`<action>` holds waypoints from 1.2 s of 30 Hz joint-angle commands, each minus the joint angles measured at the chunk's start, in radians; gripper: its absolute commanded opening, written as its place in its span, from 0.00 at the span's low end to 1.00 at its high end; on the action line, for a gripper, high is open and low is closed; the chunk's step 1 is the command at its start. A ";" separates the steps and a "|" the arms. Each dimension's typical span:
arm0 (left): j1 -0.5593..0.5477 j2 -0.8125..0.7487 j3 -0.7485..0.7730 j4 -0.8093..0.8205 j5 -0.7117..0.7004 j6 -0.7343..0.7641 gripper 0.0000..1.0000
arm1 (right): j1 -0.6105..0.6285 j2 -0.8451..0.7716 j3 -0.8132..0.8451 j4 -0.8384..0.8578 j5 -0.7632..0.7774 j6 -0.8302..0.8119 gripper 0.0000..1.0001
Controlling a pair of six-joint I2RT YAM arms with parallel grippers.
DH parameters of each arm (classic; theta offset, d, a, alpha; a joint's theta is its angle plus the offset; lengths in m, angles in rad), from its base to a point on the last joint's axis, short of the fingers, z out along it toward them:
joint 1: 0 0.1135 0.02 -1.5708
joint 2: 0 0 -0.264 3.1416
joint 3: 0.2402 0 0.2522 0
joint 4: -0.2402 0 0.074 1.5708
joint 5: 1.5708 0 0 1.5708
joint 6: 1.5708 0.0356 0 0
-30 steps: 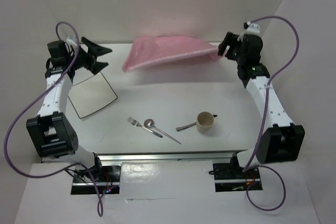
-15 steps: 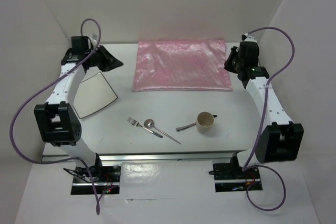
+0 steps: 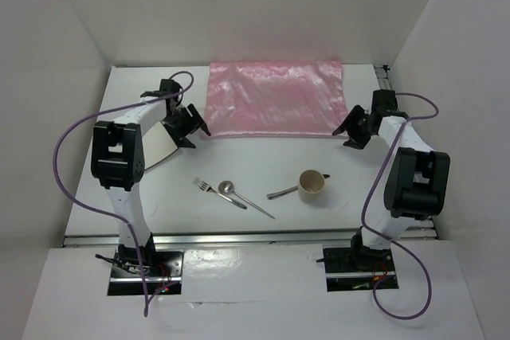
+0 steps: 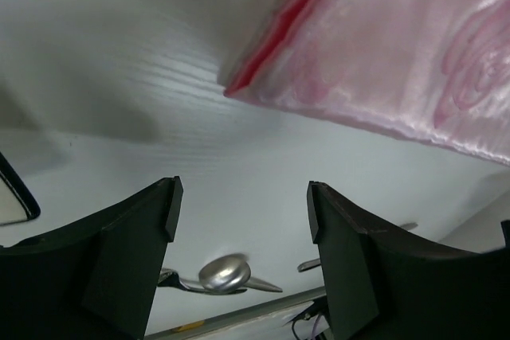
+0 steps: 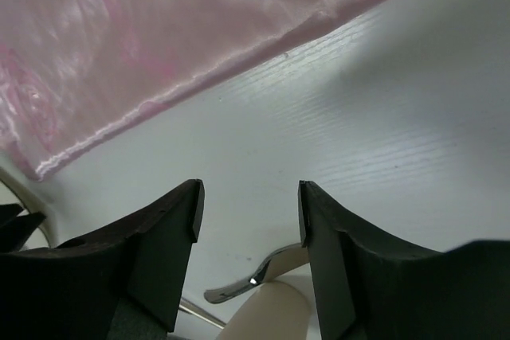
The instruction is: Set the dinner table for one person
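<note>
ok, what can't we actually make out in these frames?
- Plate: in the top view, left arm and left claw cover much of it; left wrist view cuts it at the edge.
- Cup: contents too small from above; right wrist view crops it.
- Utensil beside cup: middle hidden behind cup.

Left hand (image 3: 189, 124) and right hand (image 3: 351, 130), both gaping, empty.

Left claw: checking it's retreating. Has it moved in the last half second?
Yes. The left claw has come nearer, toward the fork, beside the pink cloth's near corner.
</note>
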 commanded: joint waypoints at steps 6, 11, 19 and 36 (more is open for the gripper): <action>-0.010 0.137 0.132 0.014 -0.072 -0.068 0.81 | -0.040 0.090 0.000 0.073 -0.090 0.112 0.74; -0.028 0.203 0.204 0.014 -0.081 -0.078 0.70 | -0.040 0.141 0.011 0.127 -0.057 0.184 0.73; -0.029 0.234 0.234 0.014 -0.068 -0.078 0.00 | -0.068 0.289 0.126 0.147 -0.028 0.207 0.72; 0.053 -0.010 0.513 -0.102 -0.043 0.013 0.00 | -0.077 0.105 0.293 0.123 0.045 0.181 0.00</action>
